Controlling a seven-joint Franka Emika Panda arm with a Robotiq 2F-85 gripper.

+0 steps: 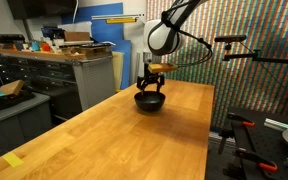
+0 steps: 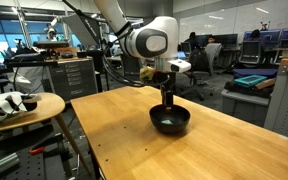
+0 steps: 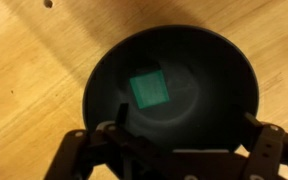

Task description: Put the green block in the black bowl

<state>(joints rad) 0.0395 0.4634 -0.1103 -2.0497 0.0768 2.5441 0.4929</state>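
Observation:
The black bowl (image 1: 150, 101) stands on the wooden table (image 1: 104, 140); it also shows in an exterior view (image 2: 170, 121) and fills the wrist view (image 3: 174, 90). The green block (image 3: 148, 91) lies flat on the bowl's bottom, left of centre, free of the fingers. My gripper (image 3: 189, 135) hangs straight above the bowl (image 1: 151, 85) (image 2: 168, 97), its two fingers spread wide and empty.
A flat yellow piece (image 1: 13, 160) lies near the table's front corner. A metal cabinet (image 1: 44, 75) with clutter stands beside the table. A round side table (image 2: 22, 105) with white objects stands beside the table.

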